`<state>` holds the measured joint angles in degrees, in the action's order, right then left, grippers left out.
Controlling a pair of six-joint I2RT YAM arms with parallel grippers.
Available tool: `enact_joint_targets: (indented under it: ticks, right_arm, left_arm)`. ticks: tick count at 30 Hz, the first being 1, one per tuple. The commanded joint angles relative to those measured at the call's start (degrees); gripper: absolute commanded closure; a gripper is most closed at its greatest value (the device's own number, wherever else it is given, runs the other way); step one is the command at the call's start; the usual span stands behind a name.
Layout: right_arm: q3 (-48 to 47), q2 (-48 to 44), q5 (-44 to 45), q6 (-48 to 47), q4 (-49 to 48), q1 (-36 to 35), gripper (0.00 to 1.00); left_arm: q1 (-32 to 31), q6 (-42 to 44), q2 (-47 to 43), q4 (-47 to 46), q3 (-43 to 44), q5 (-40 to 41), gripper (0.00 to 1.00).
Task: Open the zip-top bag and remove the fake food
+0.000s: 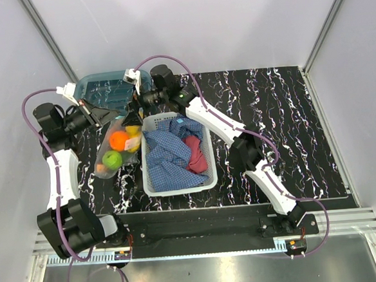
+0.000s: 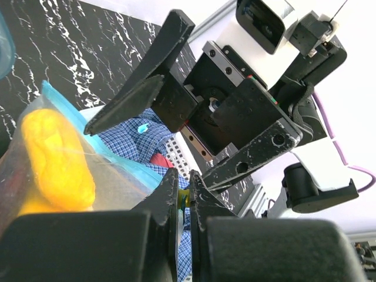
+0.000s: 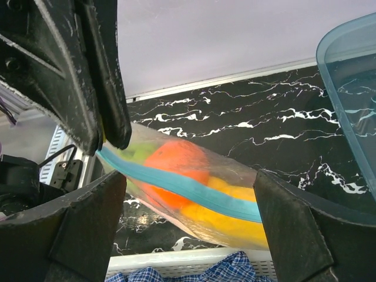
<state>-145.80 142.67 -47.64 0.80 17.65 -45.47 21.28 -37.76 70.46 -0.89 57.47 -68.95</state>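
The zip-top bag (image 3: pixel 229 200), with the fake food (image 3: pixel 179 160) inside, is pinched at one end of its teal strip by the closed left gripper (image 2: pixel 183 187). Its mouth is spanned between the widely spread fingers of the right gripper (image 3: pixel 188 182), by which nothing is gripped.

No legible text or labels anywhere here.

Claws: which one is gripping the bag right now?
The left claw, shut on a corner of the bag; the right claw stands wide open astride it, not pinching.
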Motion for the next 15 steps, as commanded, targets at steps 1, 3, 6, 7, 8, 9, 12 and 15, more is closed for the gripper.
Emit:
enact_joint_targets:
  ticks: [1, 3, 6, 7, 8, 9, 12, 15]
  right_arm:
    - [-2.6, -3.5, 0.0, -2.3, -2.2, 0.0, 0.03]
    - [-2.4, -3.3, 0.0, -2.2, -2.9, 0.0, 0.1]
    - [-4.7, -1.4, -3.9, 2.0, -4.5, 0.0, 0.41]
    - [-4.8, -1.3, -5.1, 3.4, -6.1, 0.0, 0.49]
    - [-4.7, -1.1, -5.9, 5.8, -6.7, -0.1, 0.55]
    - [-4.5, -1.0, -6.8, 6.8, -7.2, -0.1, 0.6]
    - [-3.7, -1.6, -7.4, 8.8, -7.7, -0.5, 0.85]
    - [-2.6, -2.4, -7.5, 10.2, -8.5, -0.7, 1.0]
  left_arm:
    - [-1.1, 1.3, -0.9, -1.3, 1.9, -4.0, 1.0]
    - [-1.7, 1.3, -1.0, -1.3, 2.1, -4.4, 1.0]
    - [-2.1, 2.2, -0.9, -1.1, 2.6, -4.8, 1.0]
    - [-2.0, 2.8, -0.8, 0.6, 3.1, -4.4, 1.0]
    - [-2.1, 3.6, -0.7, 2.2, 3.7, -4.0, 1.0]
    - [-2.1, 5.7, -0.6, 3.7, 4.2, -3.7, 1.0]
    - [-2.0, 6.3, -0.6, 5.8, 5.4, -2.3, 1.0]
    - [-2.0, 9.4, -0.4, 10.3, 7.5, 0.9, 1.0]
